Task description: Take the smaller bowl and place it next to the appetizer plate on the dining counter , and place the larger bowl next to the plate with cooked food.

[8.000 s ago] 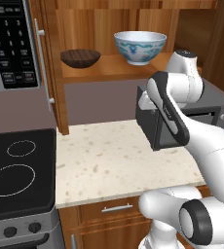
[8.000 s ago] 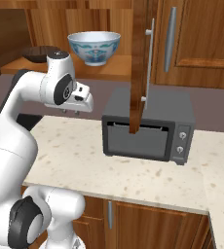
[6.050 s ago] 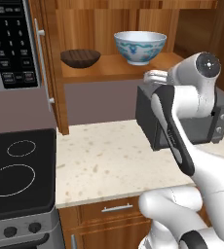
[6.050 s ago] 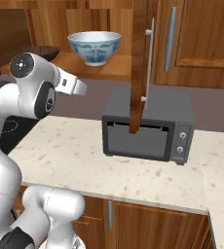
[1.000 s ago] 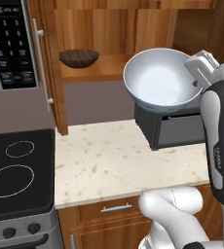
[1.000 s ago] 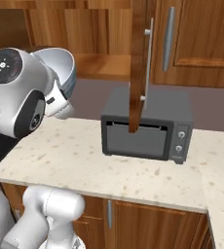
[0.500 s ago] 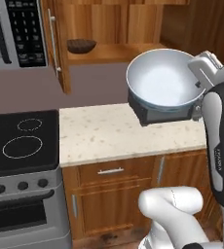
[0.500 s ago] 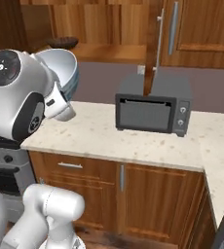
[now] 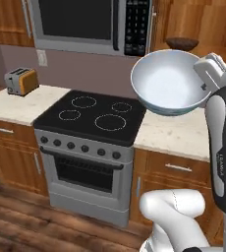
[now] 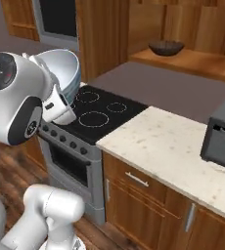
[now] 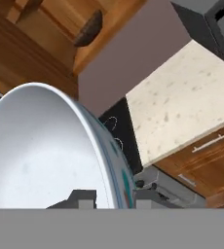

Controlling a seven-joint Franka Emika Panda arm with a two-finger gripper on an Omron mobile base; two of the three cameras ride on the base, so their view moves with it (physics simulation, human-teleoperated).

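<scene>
Grip: the gripper was nearly closed, pinching the rim of the larger bowl, one finger inside the wall and one outside.
Larger bowl: held up in the air beside the arm, tilted, its pale inside facing the left base camera; it hung above the edge of the stove and the counter.
Smaller bowl: on the wooden shelf, untouched, well apart from the hand.
Dining counter, plates: not to be seen from here, so the drop spot could not be judged.
Risk 1: the hold was on a thin rim of a deep, heavy bowl; a jolt while the base drove could make it swing or slip out.
Risk 2: the bowl stuck out wide of the arm; turning near the microwave or cabinets could knock it.
Risk 3: it blocked much of the hand view, so lining up beside the cooked-food plate may be hard.
Change: half a second before, the base views faced the counter and toaster oven; now the whole scene had swung toward the stove and a toaster, so the base had moved. The hold on the bowl looked unchanged.
</scene>
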